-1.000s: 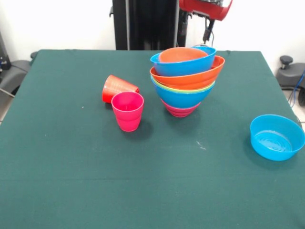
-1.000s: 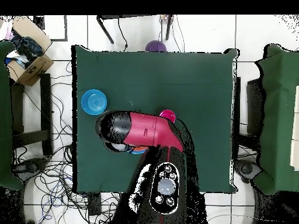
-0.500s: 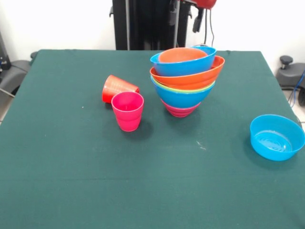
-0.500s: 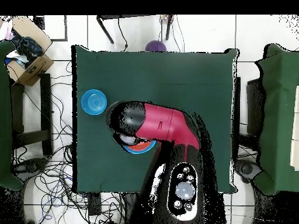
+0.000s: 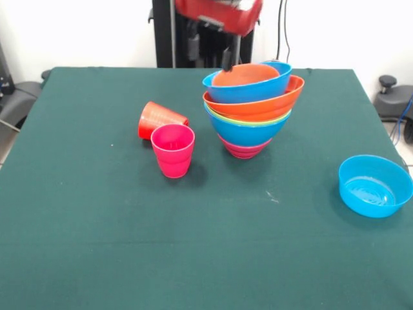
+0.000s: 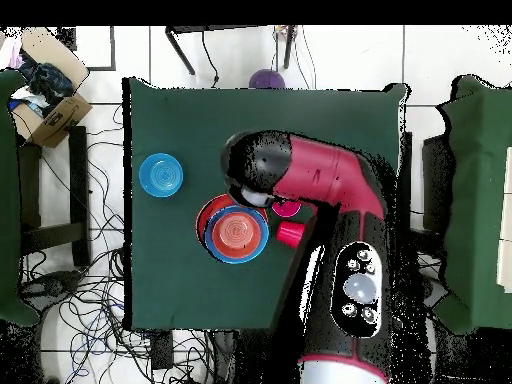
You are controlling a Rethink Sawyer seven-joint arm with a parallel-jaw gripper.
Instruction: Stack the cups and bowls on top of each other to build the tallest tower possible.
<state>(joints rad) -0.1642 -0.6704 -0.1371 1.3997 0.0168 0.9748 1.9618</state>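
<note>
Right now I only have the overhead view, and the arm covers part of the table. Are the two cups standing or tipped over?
Observer: The pink cup stands upright, mouth up. The red-orange cup lies on its side just behind it.
Operator: How is the pile layered?
Observer: From the side, the tower shows bands of magenta, blue, green, orange and blue from the bottom up, with a small orange bowl topmost.

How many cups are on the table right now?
2. The pink cup stands upright left of the bowl stack; the red-orange cup lies on its side just behind it.
</note>
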